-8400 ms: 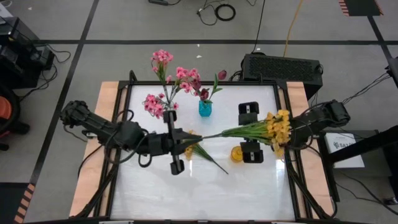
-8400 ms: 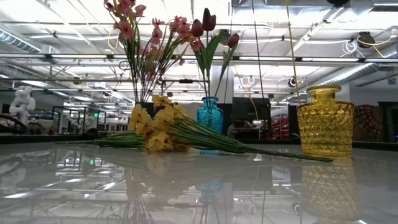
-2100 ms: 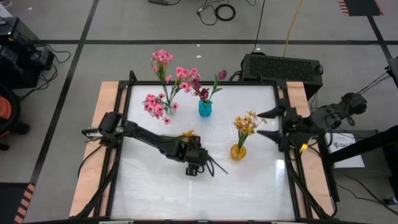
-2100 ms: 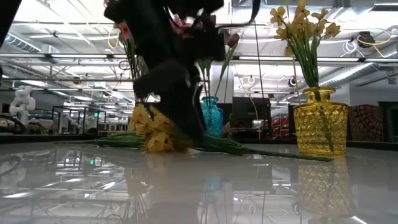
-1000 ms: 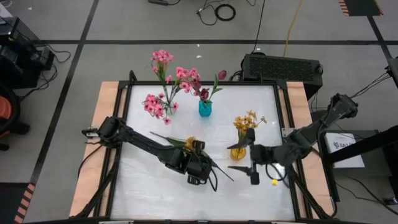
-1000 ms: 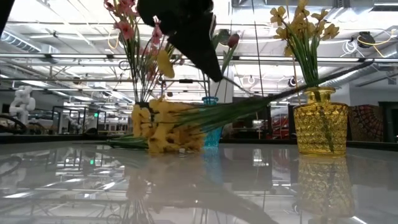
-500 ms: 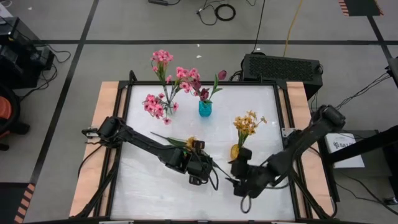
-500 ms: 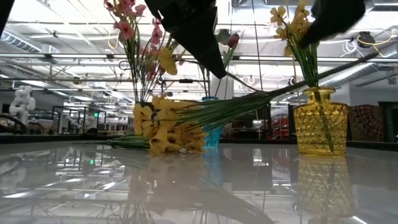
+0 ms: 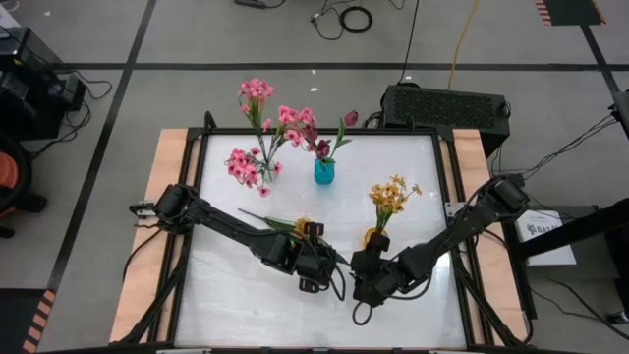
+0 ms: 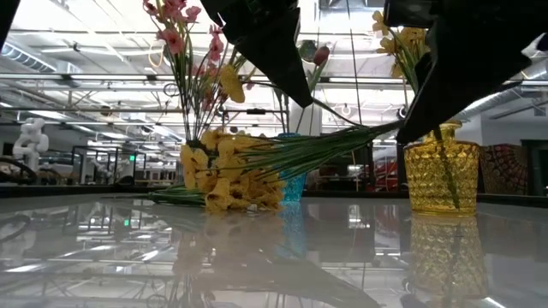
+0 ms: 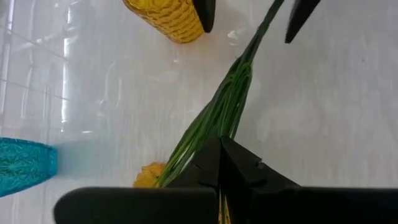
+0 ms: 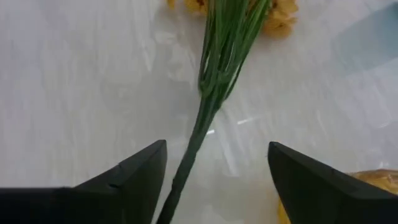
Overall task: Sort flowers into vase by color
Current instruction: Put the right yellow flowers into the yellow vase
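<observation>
Handling: the yellow spray (image 10: 231,175) is judged light and limp at the bloom end, its bundled stems springy and thin enough to slip or fan apart under a loose grip.
Grasp site: the bare lower stems (image 12: 186,155) are judged the best place for a second hold, away from the soft blooms, which could be crushed or shed.
Appearance: a bunch of thin green stems is seen, gathered into one strand and ending in small clustered yellow-orange blooms; no leaves can be made out clearly.
Location: the spray is held slanted over the white table (image 9: 236,305), blooms low near the surface, stem tips raised toward the yellow vase (image 10: 446,175).
Left gripper (image 11: 219,163): closed on the stems partway along, near the table's middle.
Right gripper (image 12: 217,177): spread wide, fingers set either side of the stem end without touching it, just beside the left gripper.
Yellow vase: a yellow bunch is already held upright in it.
Other vases: pink flowers (image 9: 257,128) stand at the far edge; dark magenta blooms stand in the blue vase (image 9: 324,172).
Step in hand: a handover of the spray to the right arm is judged under way.
</observation>
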